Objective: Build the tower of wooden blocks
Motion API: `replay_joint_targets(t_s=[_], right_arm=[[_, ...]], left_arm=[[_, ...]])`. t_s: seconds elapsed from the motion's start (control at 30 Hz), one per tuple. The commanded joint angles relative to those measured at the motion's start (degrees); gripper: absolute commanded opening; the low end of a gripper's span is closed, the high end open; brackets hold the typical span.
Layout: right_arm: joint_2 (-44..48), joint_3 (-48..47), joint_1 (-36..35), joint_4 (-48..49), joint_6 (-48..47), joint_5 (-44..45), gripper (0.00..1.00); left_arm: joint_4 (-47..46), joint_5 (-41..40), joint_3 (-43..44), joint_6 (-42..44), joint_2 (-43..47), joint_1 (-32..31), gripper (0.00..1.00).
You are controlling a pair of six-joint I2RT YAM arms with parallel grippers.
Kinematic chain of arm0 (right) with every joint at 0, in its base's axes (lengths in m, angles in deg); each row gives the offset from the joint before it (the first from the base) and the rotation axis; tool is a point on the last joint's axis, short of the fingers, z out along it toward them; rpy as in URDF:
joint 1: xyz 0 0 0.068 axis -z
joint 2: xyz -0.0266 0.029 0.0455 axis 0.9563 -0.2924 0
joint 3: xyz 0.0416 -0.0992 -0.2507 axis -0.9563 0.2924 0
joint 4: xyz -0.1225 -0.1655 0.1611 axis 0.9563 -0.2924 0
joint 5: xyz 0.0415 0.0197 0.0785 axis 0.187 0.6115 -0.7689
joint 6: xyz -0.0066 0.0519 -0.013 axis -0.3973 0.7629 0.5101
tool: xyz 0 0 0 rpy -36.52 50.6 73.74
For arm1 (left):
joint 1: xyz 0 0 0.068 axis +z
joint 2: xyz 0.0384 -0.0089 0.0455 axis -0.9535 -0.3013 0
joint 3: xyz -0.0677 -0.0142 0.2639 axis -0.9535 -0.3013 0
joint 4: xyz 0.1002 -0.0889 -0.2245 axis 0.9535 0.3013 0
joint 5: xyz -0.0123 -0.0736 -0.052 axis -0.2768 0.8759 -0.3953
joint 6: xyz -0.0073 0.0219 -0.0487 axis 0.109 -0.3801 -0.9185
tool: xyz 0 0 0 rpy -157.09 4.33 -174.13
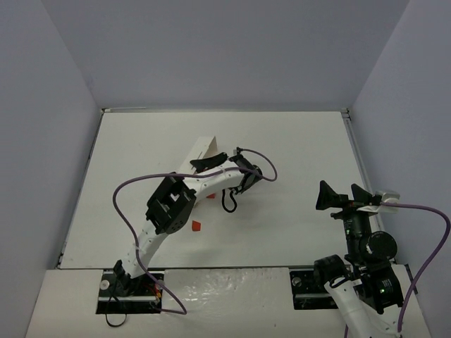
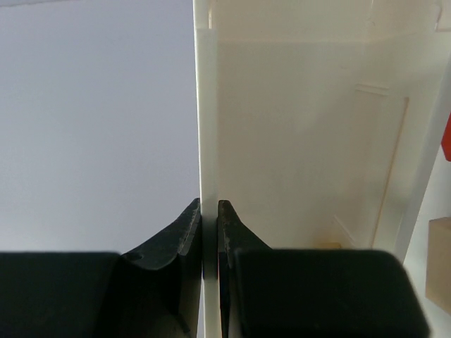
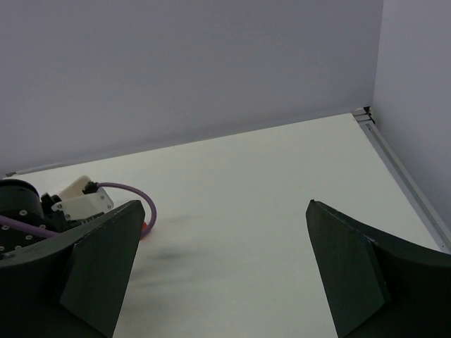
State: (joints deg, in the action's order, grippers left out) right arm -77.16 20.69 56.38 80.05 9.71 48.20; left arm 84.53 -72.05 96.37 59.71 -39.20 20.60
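Two grippers, only one of them busy: the left gripper (image 2: pixel 209 211) is clamped shut on the thin side wall of a white tray (image 2: pixel 303 141), which looks to be held tipped up around the middle of the table (image 1: pixel 296 141). The right gripper (image 1: pixel 343 193) is parked over the near right side, fingers spread wide with nothing between them. No tower can be seen standing anywhere. Only loose pieces of it can be spotted: one red block (image 1: pixel 196 225) lying on the table near the left arm, plus a red sliver (image 2: pixel 447 137) and a tan block (image 2: pixel 440 264) caught at the right edge of the left wrist view, just past the tray. Whether those two are touching it can't be told. So the step is judged to be tray handling, with stacking not yet begun. Next, the tray would need to be set aside and a block pinched squarely. The surface is plain matte white, boxed in by pale lilac walls (image 1: pixel 211 49).
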Motion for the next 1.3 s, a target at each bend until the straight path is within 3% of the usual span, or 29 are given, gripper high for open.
replay_joint_targets(t_s=[0.0, 0.17, 0.37, 0.5, 0.63, 0.7, 0.73, 0.8, 0.83, 1.27], right_arm=[[-1.01, -1.22, -0.43, 4.37, 0.08, -0.62, 0.97], [-0.92, -1.23, -0.43, 4.28, 0.08, -0.5, 0.96], [-1.18, -1.33, -0.41, 4.19, 0.17, -0.85, 0.96], [-1.18, -1.4, -0.43, 4.19, 0.24, -1.09, 0.96], [-1.11, -1.33, -0.43, 4.19, 0.24, -1.09, 0.96], [-1.09, -1.31, -0.43, 4.19, 0.17, -1.01, 0.97], [-1.09, -1.31, -0.45, 4.19, 0.19, -1.05, 0.97], [-1.17, -1.31, -0.52, 4.27, 0.18, -1.18, 0.97], [-1.24, -1.31, -0.52, 4.22, 0.23, -1.31, 0.96], [-2.43, -1.22, -0.52, 4.23, 0.25, -1.29, 0.96]], left_arm=[[20.45, -3.32, 0.75, -1.42, 1.41, 1.68, 0.0], [20.17, -5.35, 8.85, -3.44, 3.96, 1.48, 0.0], [9.89, -5.54, 15.51, -3.8, 12.54, 0.58, 0.0], [-1.31, -7.03, 11.18, -3.89, 19.49, 0.75, 0.0], [-16.17, -8.38, -2.59, -1.78, 27.84, 0.75, 0.0], [-31.2, -7.7, -12.37, 2.27, 31.02, 0.72, 0.0], [-42.64, -7.0, -14.99, 8.32, 33.61, 0.66, 0.0], [-82.1, -5.12, -33.31, 32.92, 40.68, -0.2, 0.0], [-91.22, -2.73, -38.16, 40.62, 42.31, -0.58, 0.0], [-102.53, 5.09, -40.57, 53.31, 42.95, 1.3, 0.0]])
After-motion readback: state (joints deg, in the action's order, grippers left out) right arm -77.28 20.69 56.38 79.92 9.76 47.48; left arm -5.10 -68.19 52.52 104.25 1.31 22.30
